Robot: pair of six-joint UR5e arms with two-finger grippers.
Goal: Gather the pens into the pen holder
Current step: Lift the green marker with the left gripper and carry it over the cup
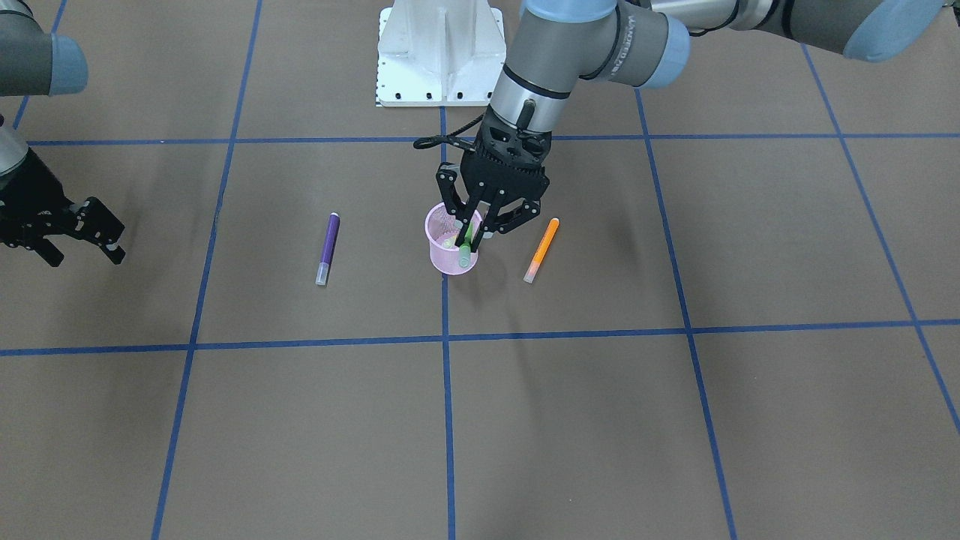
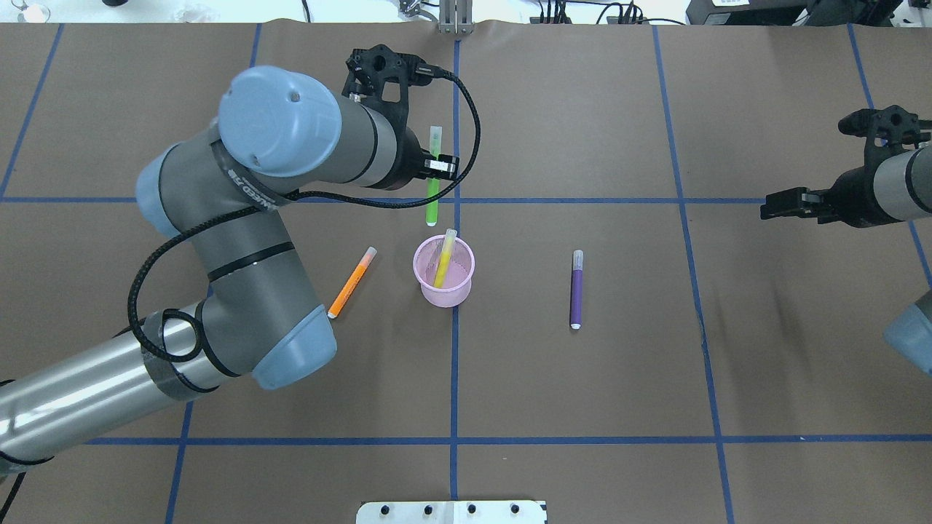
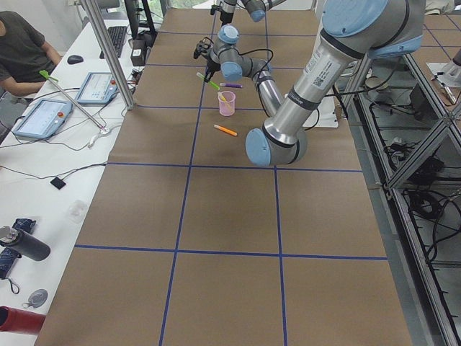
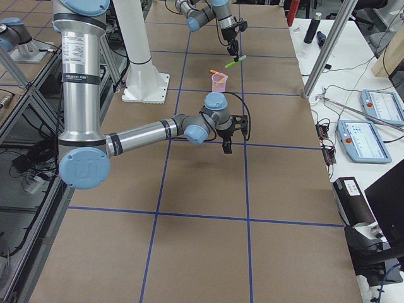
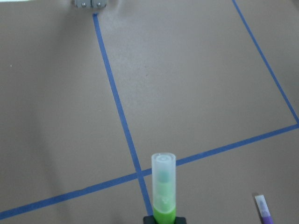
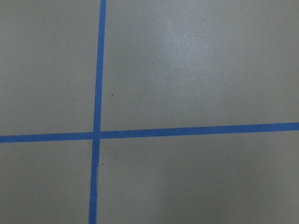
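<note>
Overhead exterior showed me the left gripper [image 2: 440,166] clamped on the green pen [image 2: 432,204] near the pen holder [image 2: 445,295], the right gripper [image 1: 86,257] with jaws apart.

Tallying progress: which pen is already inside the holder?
The yellow pen, standing in the pen holder; green is gripped, orange and purple lie outside.

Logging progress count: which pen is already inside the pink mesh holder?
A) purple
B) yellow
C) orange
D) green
B: the yellow pen leans inside the pen holder. The green pen is gripped in the left pincer, outside the cup. The orange pen and purple pen lie flat to either side of it.
</note>
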